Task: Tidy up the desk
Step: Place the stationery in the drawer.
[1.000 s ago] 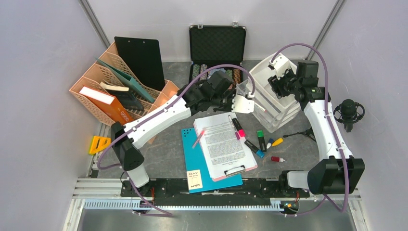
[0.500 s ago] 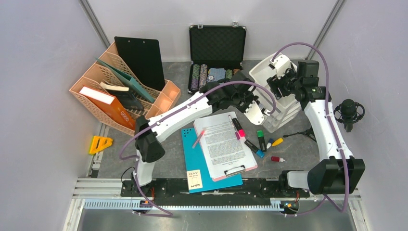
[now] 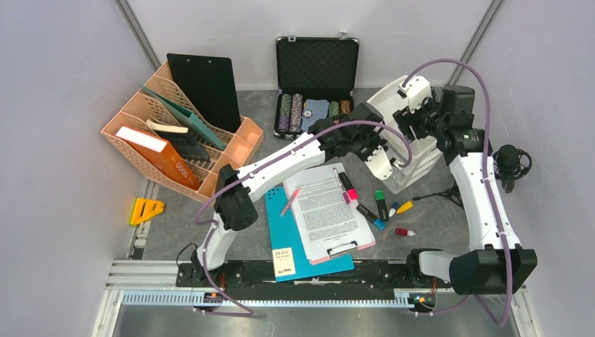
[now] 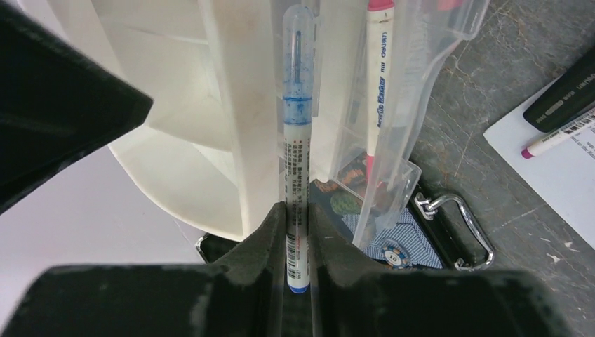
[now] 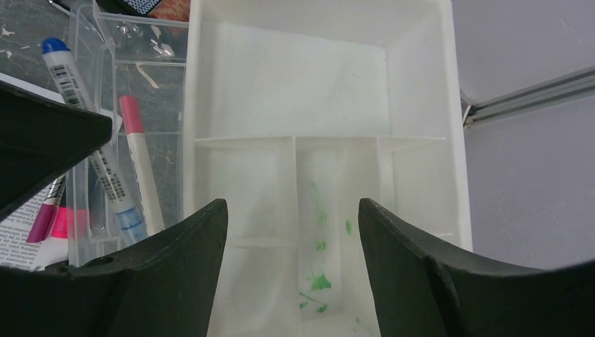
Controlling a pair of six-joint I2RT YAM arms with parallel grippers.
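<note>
Counter (image 3: 438,228) spans enclosure ahead of arm bases; clutter centre and right. Left jaws clenched on tail of blue pen (image 4: 296,140), tip near white organizer (image 5: 421,140) by far right corner. Right jaws spread, empty, above organizer. Risk: pen catches organizer wall, pivots, slips free; crowded arms may bump.

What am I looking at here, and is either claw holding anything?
Two robot arms stand at the near edge of the desk. The wide picture looks down from above and behind; the other two come from cameras on each wrist. The left gripper is shut on a blue pen near a clear drawer. The right gripper hangs open and empty over a white divided tray. The desk also holds a clipboard, a teal folder, loose markers, a peach file rack and a black case.
</note>
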